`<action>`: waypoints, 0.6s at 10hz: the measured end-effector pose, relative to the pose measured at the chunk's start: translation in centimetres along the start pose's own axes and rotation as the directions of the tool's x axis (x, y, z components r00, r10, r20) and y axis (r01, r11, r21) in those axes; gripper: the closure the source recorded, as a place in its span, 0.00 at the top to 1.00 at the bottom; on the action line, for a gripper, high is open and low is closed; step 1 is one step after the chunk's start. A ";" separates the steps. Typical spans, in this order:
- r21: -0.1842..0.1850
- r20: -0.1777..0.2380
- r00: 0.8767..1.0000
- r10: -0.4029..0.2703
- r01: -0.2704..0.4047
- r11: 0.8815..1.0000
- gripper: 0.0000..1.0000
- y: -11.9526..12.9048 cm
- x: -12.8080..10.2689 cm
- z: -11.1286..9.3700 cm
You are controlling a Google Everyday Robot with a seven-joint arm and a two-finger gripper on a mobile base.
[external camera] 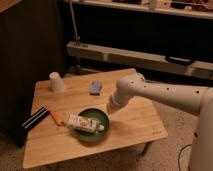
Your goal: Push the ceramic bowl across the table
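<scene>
The gripper (112, 107), whose state I cannot tell, hangs just beside the ceramic bowl (98, 136), which sits mid-surface (135, 127), so the push seems barely begun.

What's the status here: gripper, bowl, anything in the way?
Gripper low at the ceramic bowl, right rim. Bowl near the table front edge, bottle lying in it. Orange item and black object lie just left of it.
</scene>
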 end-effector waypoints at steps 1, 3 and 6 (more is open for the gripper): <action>0.013 -0.014 1.000 0.020 -0.020 1.000 0.02 1.2 1.1 0.4; 0.031 -0.035 0.995 0.093 -0.091 0.995 0.02 3.6 3.5 2.2; 0.029 0.012 0.978 0.207 -0.207 0.978 0.02 3.1 5.1 1.9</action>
